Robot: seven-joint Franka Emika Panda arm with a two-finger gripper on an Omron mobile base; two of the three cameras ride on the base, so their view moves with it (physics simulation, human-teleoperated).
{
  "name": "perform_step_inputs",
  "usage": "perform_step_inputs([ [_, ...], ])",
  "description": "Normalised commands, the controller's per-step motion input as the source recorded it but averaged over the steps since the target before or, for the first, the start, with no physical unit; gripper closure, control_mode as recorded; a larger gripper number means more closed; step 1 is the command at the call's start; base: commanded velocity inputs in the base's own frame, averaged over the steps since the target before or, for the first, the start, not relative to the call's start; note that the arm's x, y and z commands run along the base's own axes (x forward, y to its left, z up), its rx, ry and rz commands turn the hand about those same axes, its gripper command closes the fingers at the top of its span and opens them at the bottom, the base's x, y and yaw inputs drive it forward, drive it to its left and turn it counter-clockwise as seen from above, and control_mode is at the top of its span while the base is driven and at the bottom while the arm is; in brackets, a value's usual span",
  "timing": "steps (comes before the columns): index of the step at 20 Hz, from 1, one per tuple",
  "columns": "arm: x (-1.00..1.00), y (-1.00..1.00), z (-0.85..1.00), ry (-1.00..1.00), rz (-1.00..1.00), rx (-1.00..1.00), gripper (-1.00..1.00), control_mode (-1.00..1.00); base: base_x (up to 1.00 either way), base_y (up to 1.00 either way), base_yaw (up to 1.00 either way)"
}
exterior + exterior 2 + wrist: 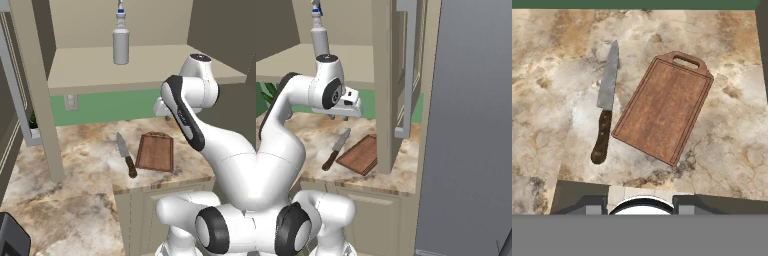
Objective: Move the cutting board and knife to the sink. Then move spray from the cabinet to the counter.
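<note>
Marbled counter (557, 75) bears rectangular wooden cutting board (662, 107), pointed steel knife (606, 102); jaw state unclear

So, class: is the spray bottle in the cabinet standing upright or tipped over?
Upright. The spray bottle stands on its base on the cabinet shelf, nozzle pointing straight up.
</note>
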Motion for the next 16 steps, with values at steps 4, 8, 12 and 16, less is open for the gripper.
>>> perform_step_inputs([
  [4,-0.29,0.03,0.0,-0.03,0.0,0.0,-1.0,-1.0,0.0,0.0,0.0],
  [8,-0.53,0.13,-0.06,0.0,0.03,0.0,-1.0,-1.0,0.0,0.0,0.0],
  [12,-0.41,0.26,-0.11,0.0,0.06,-0.03,-1.0,-1.0,0.0,0.0,0.0],
  [16,-0.38,0.34,-0.22,0.0,0.04,-0.01,-1.0,-1.0,0.0,0.0,0.0],
])
